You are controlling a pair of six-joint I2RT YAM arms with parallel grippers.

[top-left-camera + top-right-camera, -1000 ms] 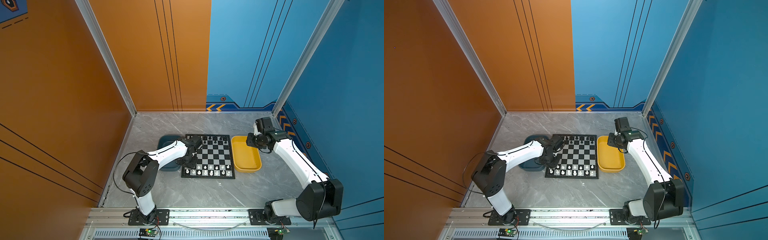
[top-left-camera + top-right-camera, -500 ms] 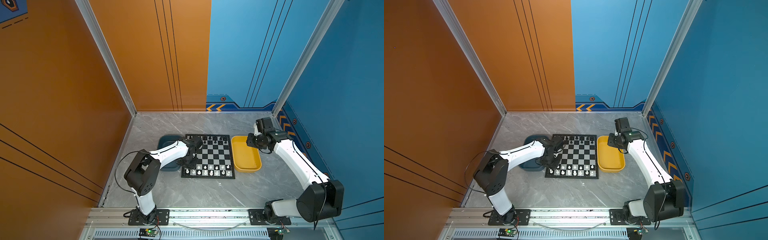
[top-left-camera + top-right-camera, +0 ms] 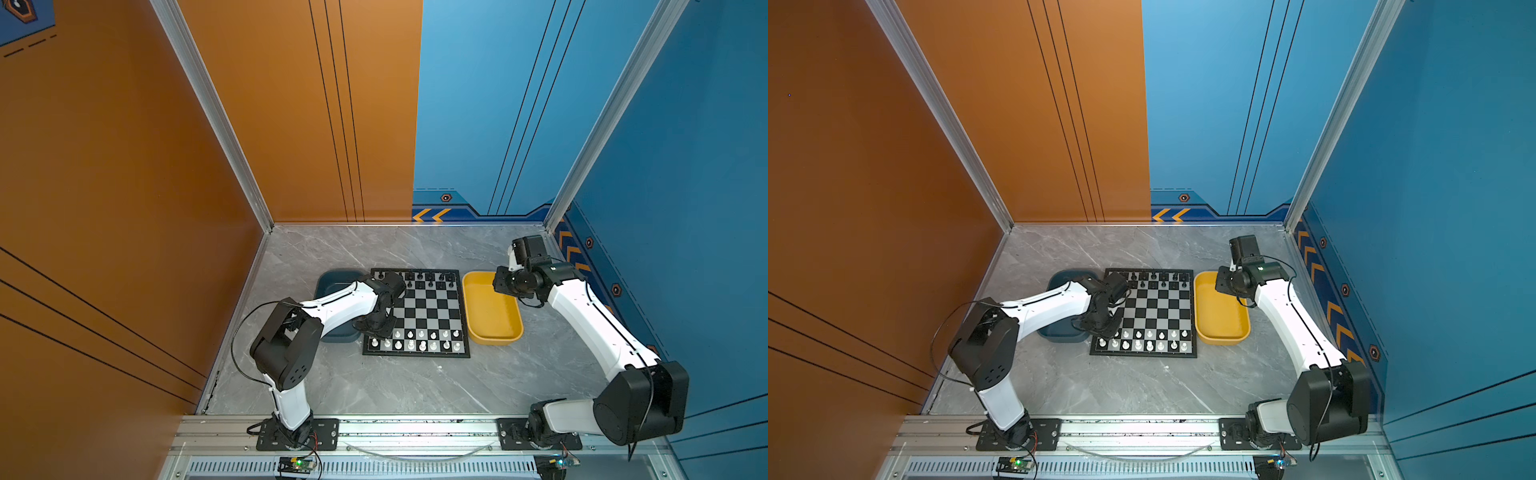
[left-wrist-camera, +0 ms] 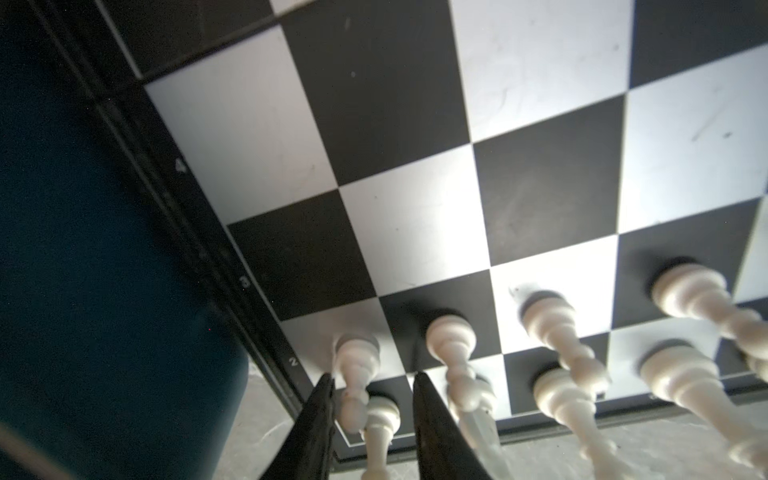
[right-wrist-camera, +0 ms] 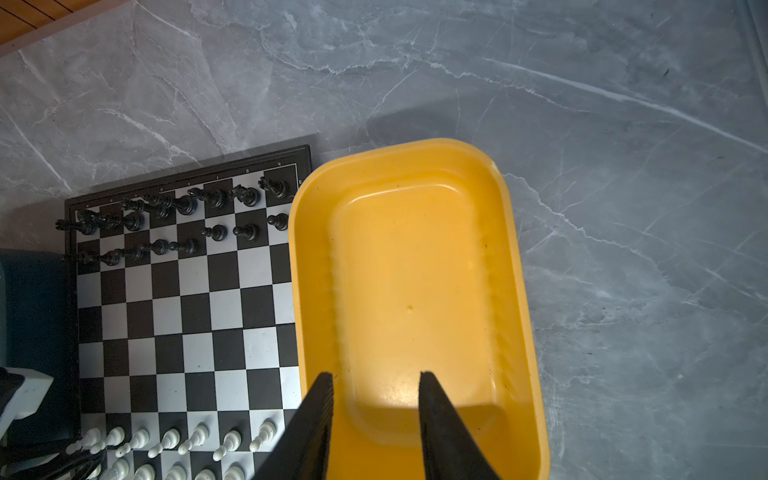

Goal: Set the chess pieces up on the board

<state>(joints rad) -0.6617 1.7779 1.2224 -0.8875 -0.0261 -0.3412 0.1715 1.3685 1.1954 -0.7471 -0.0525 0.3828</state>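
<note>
Grey marble tabletop point(image 3: 415, 386) carries one black-and-silver chessboard point(image 3: 428, 307), its near corner under the left gripper point(image 4: 372, 380). One dark blue tray point(image 3: 332, 278) sits beside those jaws. One yellow plastic tray point(image 5: 519, 291) lies below the right gripper point(image 5: 375, 376), whose jaws stand parted and empty. Left jaws stand slightly parted around an upright white pawn point(image 4: 356, 361) by the frame's printed "2" and "3". Two rows of black pieces point(image 5: 216, 199) stand upright beyond.

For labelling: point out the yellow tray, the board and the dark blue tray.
yellow tray point(image 5: 415, 291), right wrist view, bare floor.
board point(image 3: 419, 309), in a top view, empty central square.
dark blue tray point(image 3: 333, 279), in a top view, uncovered far end.
</note>
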